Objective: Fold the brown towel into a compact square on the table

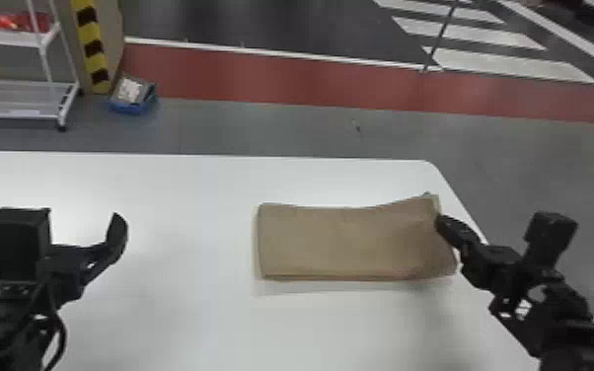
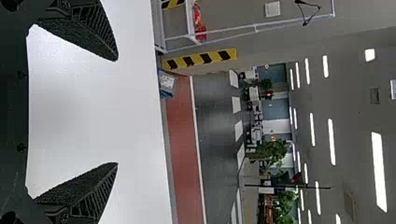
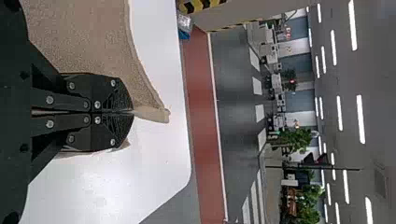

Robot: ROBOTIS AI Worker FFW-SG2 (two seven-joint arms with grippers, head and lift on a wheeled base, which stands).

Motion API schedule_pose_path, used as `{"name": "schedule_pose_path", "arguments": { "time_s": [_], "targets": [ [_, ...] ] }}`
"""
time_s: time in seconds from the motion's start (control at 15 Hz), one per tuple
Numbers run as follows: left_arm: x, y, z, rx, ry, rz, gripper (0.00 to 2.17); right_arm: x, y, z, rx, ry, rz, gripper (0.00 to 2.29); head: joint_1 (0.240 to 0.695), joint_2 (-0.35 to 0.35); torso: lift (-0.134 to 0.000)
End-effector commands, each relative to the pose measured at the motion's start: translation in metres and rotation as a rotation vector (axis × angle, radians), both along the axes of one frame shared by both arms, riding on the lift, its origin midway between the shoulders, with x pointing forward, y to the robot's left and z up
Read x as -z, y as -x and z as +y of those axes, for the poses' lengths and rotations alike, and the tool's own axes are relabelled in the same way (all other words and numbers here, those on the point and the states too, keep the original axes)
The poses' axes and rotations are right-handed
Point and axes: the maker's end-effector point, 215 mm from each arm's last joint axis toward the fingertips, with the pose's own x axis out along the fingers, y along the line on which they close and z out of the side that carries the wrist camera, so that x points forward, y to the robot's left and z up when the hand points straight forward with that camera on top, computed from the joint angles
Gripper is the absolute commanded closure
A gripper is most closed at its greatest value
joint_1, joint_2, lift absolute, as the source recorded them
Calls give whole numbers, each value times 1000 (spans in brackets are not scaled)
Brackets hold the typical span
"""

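Towel [image 1: 350, 241] of brown cloth, an oblong

Its right end is gripped by the black two-fingered right gripper [image 3: 132, 112], over the white tabletop [image 1: 187, 306]; the black left gripper [image 2: 116, 112] is spread, empty. Probable step: crosswise fold; next, carry that end leftward.

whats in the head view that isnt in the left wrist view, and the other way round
Head view: the towel, lying folded into a long strip, with the right hand at its right end.

Left wrist view: plants and ceiling lights.

Both: the left hand, open, the table, the rack and the blue bin.
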Motion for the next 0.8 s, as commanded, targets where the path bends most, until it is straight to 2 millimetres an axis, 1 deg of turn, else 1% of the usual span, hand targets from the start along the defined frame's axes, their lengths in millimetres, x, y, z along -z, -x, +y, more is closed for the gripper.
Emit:
{"name": "schedule_pose_path", "arguments": {
  "time_s": [0.0,0.07,0.13,0.2,0.27,0.33,0.47,0.53,0.6,0.67,0.73],
  "targets": [
    [0,0,-1,1,1,-2,80,-22,-2,1,-2,-14,-20,1447,695,-229,-125],
    [2,2,1,-2,-1,4,80,-29,-1,0,-5,-29,-24,1447,695,-225,-125],
    [4,2,3,-3,-3,8,80,-41,1,-1,-4,-20,-41,1447,695,-224,-125],
    [5,3,3,-3,-3,9,80,-37,7,-6,4,-15,-29,1447,695,-226,-125],
    [5,4,3,-4,-2,9,80,-30,12,-13,17,-16,-17,1447,695,-227,-125],
    [5,5,2,-4,-2,11,80,-14,16,-20,29,-28,3,1447,695,-229,-125],
    [3,6,0,0,0,7,80,7,17,-37,60,-14,31,1447,695,-245,-125],
    [5,6,-1,2,1,9,80,16,17,-40,65,-24,44,1447,695,-253,-125],
    [5,7,-2,3,1,11,80,14,16,-34,49,-42,36,1447,695,-262,-125],
    [5,7,-2,3,1,11,80,6,16,-27,39,-45,20,1447,695,-267,-125],
    [3,7,-2,1,2,5,80,-7,15,-21,28,-46,0,1447,695,-268,-125]
  ]
}}
